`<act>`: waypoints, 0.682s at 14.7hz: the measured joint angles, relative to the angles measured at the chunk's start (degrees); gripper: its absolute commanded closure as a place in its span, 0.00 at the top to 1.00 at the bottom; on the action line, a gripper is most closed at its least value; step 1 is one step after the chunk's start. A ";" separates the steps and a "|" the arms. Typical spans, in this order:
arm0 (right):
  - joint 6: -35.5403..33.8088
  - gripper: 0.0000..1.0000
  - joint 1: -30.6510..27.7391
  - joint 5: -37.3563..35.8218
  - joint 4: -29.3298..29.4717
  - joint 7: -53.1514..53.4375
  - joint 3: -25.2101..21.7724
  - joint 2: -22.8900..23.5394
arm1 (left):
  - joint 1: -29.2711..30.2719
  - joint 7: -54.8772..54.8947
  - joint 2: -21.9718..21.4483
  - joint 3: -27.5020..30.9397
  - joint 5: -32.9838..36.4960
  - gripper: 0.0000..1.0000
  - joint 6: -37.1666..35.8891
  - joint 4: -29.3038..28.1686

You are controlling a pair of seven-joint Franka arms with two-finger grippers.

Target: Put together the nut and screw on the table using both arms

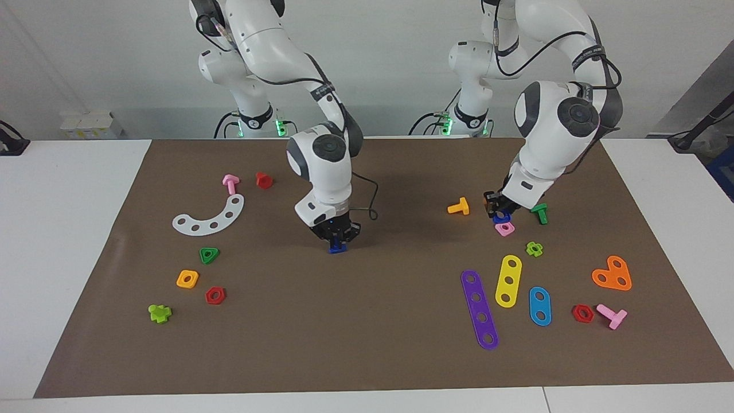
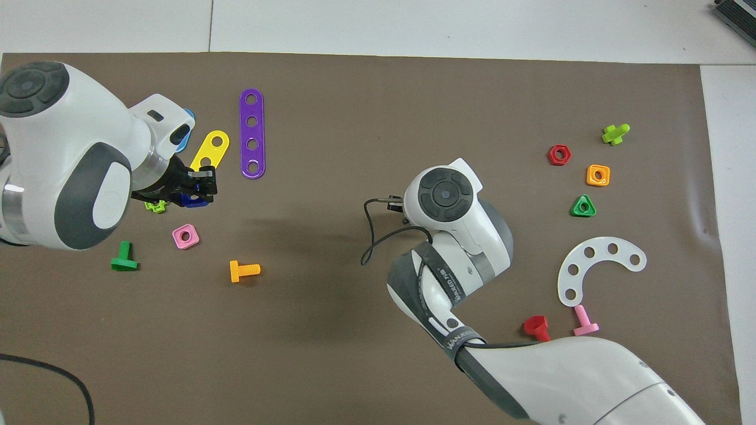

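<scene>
My right gripper [image 1: 337,236] points down over the middle of the brown mat [image 1: 367,332] and is shut on the dark-blue screw [image 1: 337,247], held just above the mat. In the overhead view the right arm hides this gripper and the screw. My left gripper [image 1: 496,207] points down over the mat toward the left arm's end and is shut on the dark-blue nut [image 1: 502,218], raised well above the mat near the pink square nut [image 1: 504,229]. The left gripper [image 2: 199,184] and the nut [image 2: 192,201] also show in the overhead view.
Around the left gripper lie an orange screw [image 1: 459,207], a green screw [image 1: 539,213], a lime piece [image 1: 534,248] and purple [image 1: 480,309], yellow [image 1: 508,280] and blue strips [image 1: 539,306]. Toward the right arm's end lie a white curved strip [image 1: 211,217], green triangular nut [image 1: 209,254] and orange-yellow nut [image 1: 187,279].
</scene>
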 measured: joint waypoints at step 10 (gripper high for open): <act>-4.83 1.00 -0.85 0.00 1.85 3.60 -0.25 -3.78 | -9.17 -20.40 3.34 -0.60 -2.00 0.00 7.72 -0.05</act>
